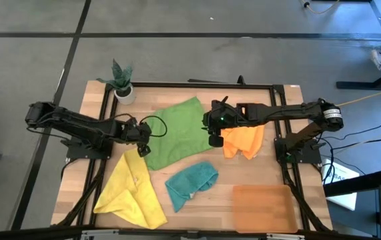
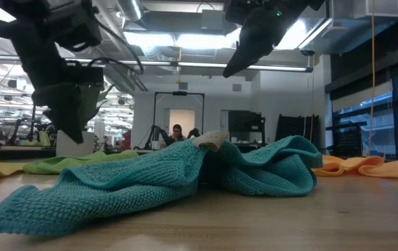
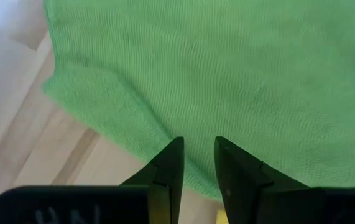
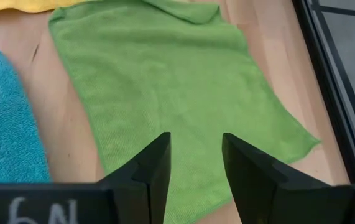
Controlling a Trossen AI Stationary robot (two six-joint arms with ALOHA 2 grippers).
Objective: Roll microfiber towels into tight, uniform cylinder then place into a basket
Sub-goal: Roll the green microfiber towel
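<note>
The green towel (image 1: 177,133) lies spread flat mid-table, one far corner folded over (image 4: 183,9). My left gripper (image 3: 199,155) hovers open above its near-left edge (image 3: 121,124), clear of the cloth in the low view (image 2: 70,129). My right gripper (image 4: 196,155) stands open higher up, over the green towel's right edge (image 1: 215,140). The yellow towel (image 1: 131,190), the teal towel (image 1: 190,183) and the orange towel (image 1: 243,141) lie crumpled on the wood. The basket (image 1: 263,207) stands at the near right with nothing in it.
A small white plant pot (image 1: 123,90) stands at the table's far left corner. A black frame rail (image 4: 326,93) runs along the far edge. Bare wood shows between the teal towel and the basket. A person sits in the room beyond the table (image 2: 178,132).
</note>
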